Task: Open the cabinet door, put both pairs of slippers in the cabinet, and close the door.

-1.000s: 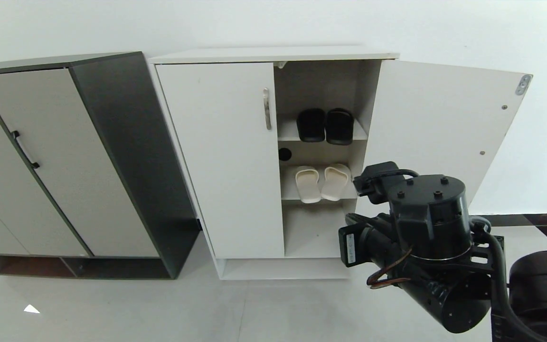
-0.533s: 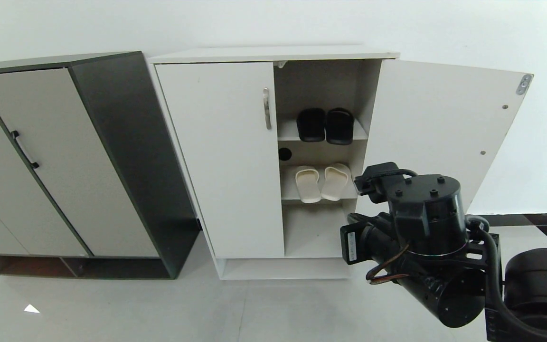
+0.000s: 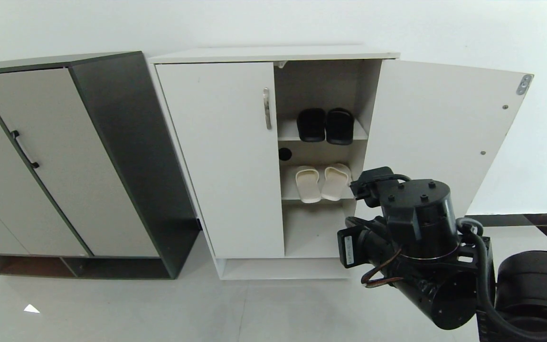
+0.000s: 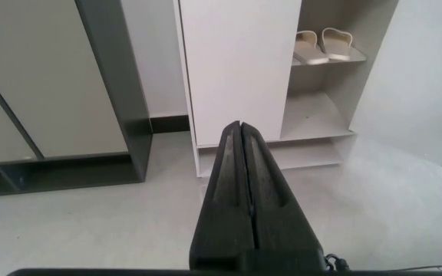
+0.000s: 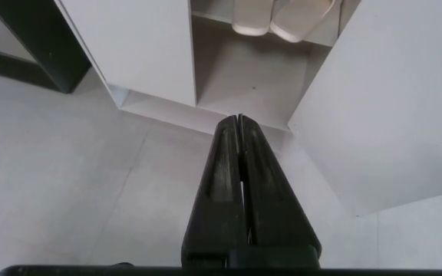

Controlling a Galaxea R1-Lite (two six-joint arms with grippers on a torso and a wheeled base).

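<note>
The white two-door cabinet (image 3: 273, 54) is seen with its open right door (image 3: 439, 128) swung far out, while the closed left door (image 3: 221, 156) covers the other half. A pair of black slippers (image 3: 325, 125) is placed side by side on the upper shelf (image 3: 287, 132), close to its front edge. A pair of cream slippers (image 3: 323, 183) is placed the same way on the middle shelf (image 3: 287, 191). Only a little of either pair is seen to hang over a front edge, so the loading is judged to be finished and the closing of the door is judged to be the step in hand.

The right gripper (image 5: 240, 123) is held low over the grey floor (image 5: 67, 176), before the bottom corner of the cabinet and just beside the lower edge of the open door. Its jaws are pressed together on nothing. The jaws of the left gripper (image 4: 241, 126) are also pressed together and empty, and this gripper is held farther back from the cabinet.

For a good closing, the free edge of the door should probably be reached from its far side, since only the inner face is turned toward the robot. A slow push along the arc of the hinge is advised, with the pressed jaws used as a blunt finger. The door should be followed until it is flush with the left door.
</note>
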